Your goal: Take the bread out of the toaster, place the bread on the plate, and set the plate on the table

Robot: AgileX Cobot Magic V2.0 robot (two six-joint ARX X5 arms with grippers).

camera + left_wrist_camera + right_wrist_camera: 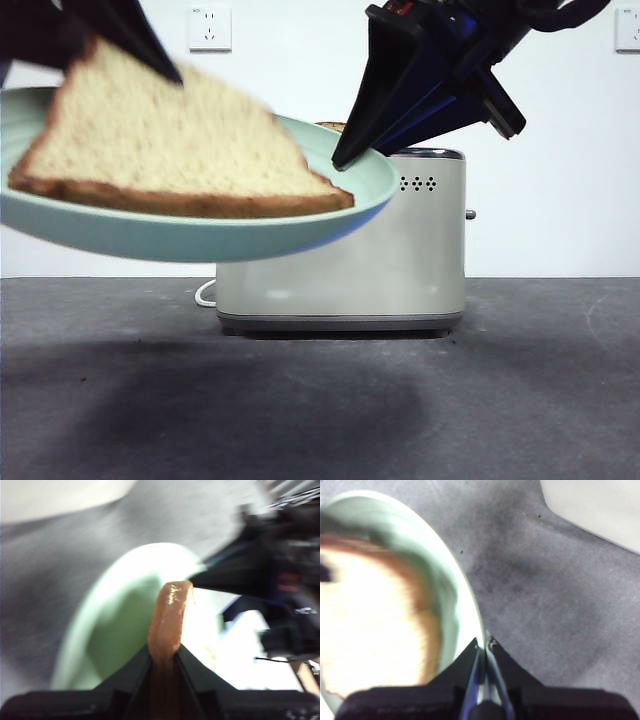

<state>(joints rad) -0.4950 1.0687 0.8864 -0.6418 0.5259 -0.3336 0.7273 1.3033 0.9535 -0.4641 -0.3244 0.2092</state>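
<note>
The bread (170, 140) lies tilted on the mint-green plate (200, 240), which hangs in the air left of and in front of the cream toaster (400, 250). My left gripper (165, 68) comes in from the upper left and is shut on the bread's crust edge (170, 620); its jaws (164, 652) clamp it over the plate (110, 630). My right gripper (345, 160) is shut on the plate's right rim, as the right wrist view (485, 645) shows, with the plate rim (465, 595) and bread (375, 620) beside it.
The dark grey table (320, 400) lies below the plate. A second slice's top (330, 127) peeks out of the toaster behind the plate. A white cord (205, 292) runs out at the toaster's left. Wall sockets (210, 28) are behind.
</note>
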